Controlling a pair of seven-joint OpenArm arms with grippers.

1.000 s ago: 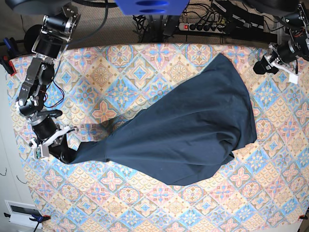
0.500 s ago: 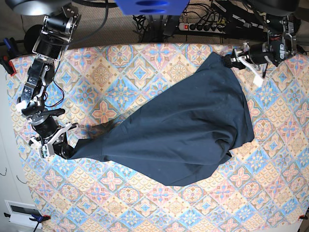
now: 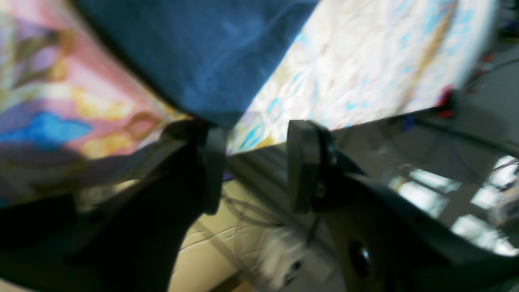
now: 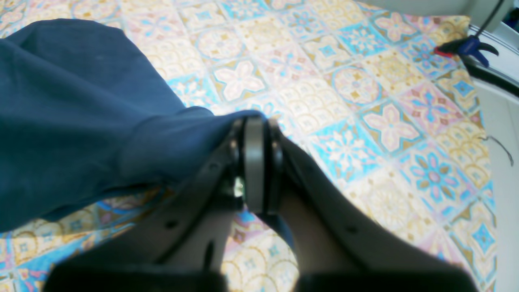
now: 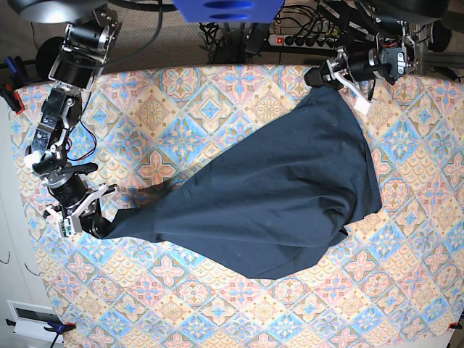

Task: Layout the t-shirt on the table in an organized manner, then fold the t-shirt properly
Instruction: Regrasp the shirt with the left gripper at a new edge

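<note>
Two corners are what this stage needs, and only one is in my grasp. My right gripper (image 4: pixel 255 162) is pressed tight on a bunched end of the t-shirt (image 5: pixel 283 196), down near the side edge of the table (image 5: pixel 181 304); the right wrist view shows dark navy cloth running straight into the closed fingers. My left gripper (image 3: pixel 253 162) sits at the far edge of the table, at the shirt's opposite point. Its jaws stand apart with the tip of the fabric just ahead of the gap, not yet between them as far as the blurred left wrist view lets me judge.

The t-shirt lies as a long diagonal wedge across the patterned tablecloth, narrow at both ends and wide through the middle, with a thick folded-under lump along its lower side. No sleeves, collar or hem can be told apart.

By my reckoning the layout is barely begun. The garment is neither flat nor squared to the table, so spreading comes first: take hold of the far tip, pull the two ends apart, and smooth the bulk. Folding has not started at all.
</note>
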